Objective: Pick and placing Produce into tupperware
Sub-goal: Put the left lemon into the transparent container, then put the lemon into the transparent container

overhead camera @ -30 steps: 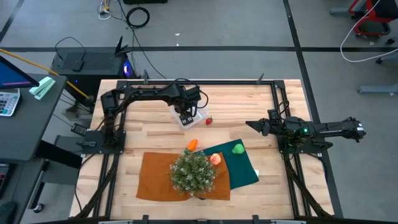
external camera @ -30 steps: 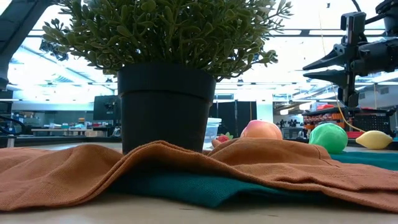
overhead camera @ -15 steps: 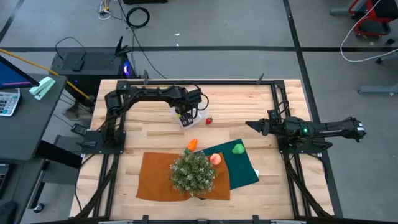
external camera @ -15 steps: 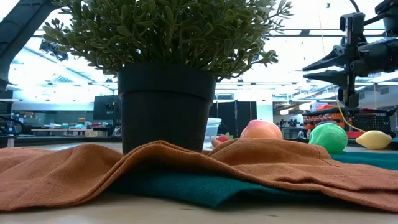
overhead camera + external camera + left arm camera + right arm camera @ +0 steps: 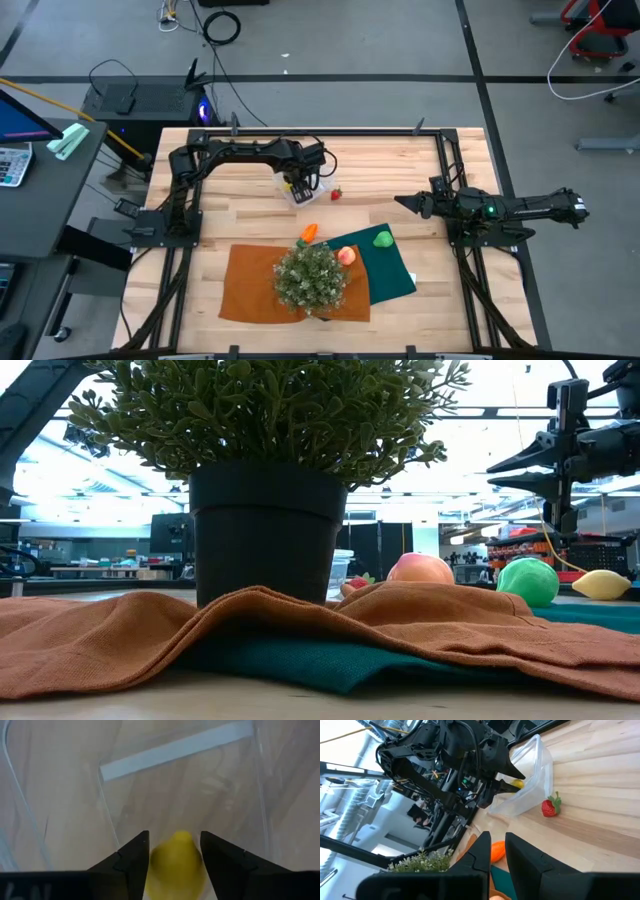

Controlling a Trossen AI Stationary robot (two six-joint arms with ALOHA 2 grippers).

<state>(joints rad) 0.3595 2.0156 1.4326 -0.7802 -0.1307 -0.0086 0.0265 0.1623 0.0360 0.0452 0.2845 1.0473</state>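
Note:
My left gripper points down into the clear tupperware at the table's far middle, shut on a small yellow fruit. It also shows in the right wrist view. A red strawberry lies on the wood just right of the tupperware. An orange piece, a peach-pink piece and a green piece lie by the cloths. Another yellow piece shows in the low view. My right gripper hangs shut and empty above the table's right side. My left gripper pinches the yellow fruit's two sides between its two fingers, from above, pointing down. The fruit's rounded end sticks out past the fingertips over the tupperware's floor. Whether it touches the floor I cannot tell.
A bushy potted plant stands on an orange cloth at the near middle, beside a dark green cloth. Bare wood lies on the table's left and far right. Black frame rails run along the table's edges.
My left gripper has moved slightly down over the tupperware. The produce on the table and my right gripper have stayed where they were.

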